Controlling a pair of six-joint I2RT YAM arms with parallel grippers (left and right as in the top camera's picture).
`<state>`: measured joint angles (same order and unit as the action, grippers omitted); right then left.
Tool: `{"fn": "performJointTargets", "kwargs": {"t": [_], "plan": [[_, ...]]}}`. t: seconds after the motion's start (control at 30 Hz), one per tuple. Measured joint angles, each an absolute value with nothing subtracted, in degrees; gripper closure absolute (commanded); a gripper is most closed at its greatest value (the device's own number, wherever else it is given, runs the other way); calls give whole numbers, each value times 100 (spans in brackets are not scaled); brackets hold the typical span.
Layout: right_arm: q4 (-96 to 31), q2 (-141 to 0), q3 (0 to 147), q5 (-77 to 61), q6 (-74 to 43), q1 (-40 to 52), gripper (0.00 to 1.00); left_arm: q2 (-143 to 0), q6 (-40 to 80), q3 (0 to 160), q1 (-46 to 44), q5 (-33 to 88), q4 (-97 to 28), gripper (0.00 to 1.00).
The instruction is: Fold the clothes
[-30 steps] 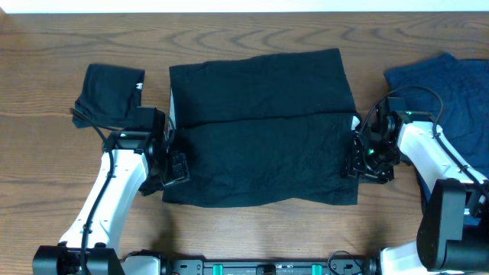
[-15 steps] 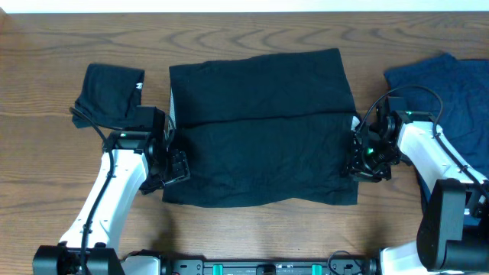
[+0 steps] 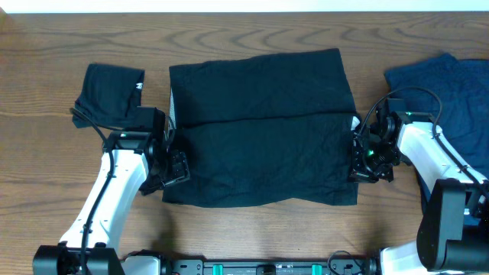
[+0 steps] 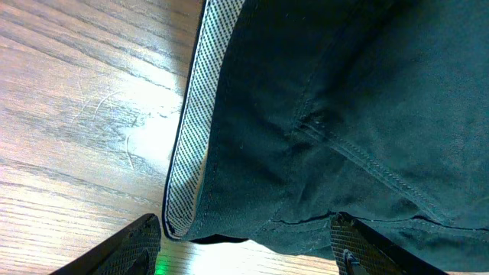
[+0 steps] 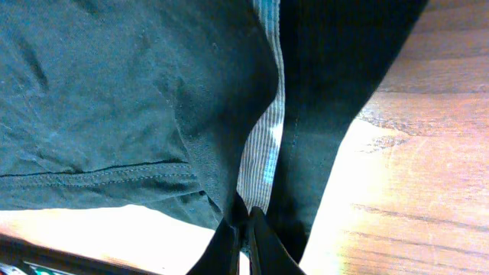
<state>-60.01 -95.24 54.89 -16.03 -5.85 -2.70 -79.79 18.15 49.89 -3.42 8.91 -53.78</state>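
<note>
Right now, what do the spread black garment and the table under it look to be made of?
The black garment: woven cloth, probably cotton-type, matte; stitched seams and soft creases show, with a finely patterned white lining band at its edge. The table: wood or wood-look laminate, smooth with slight sheen; brown grain lines and glare patches.

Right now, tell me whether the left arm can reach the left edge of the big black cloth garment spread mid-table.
Probably yes: the left gripper is open, fingers either side of the checked-lined edge of the big black cloth garment, nothing between.
</note>
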Motion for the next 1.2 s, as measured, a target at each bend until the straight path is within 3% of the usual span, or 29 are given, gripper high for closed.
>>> {"fn": "performJointTargets", "kwargs": {"t": [0.13, 0.3, 0.53, 1.2], "plan": [[-6001, -9522, 5489, -1603, -585, -270, 96, -7979, 1815, 4724, -342, 878, -5142, 29], [-5961, -9522, 5487, -1603, -585, -270, 95, -7979, 1802, 4394, -342, 875, -4685, 39], [-6027, -9522, 5487, -1608, -668, -270, 99, -7979, 1828, 4379, -342, 943, -4593, 94], [-7590, -8521, 5653, -1743, -1144, -270, 99, -6799, 1798, 4534, -342, 1498, -5922, 93]]}}
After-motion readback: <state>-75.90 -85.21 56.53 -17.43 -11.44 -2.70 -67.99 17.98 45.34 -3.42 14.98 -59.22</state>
